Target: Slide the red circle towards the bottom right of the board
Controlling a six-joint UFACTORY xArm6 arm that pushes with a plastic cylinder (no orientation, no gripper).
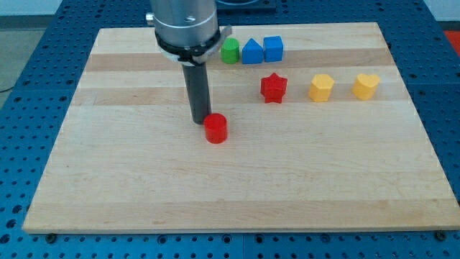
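Just right of my tip (pixel 199 121), touching it, sits the red circle (pixel 215 129).

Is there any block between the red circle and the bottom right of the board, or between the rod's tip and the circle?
No. My tip sits just at the upper left of the red circle, nothing between them. The board toward the view's bottom right shows no blocks; the red star lies above that path.

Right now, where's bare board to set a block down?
Free: everything below the red circle and my tip, plus the view's left side. Crowded: top right, with green block, two blue blocks, red star, yellow blocks.
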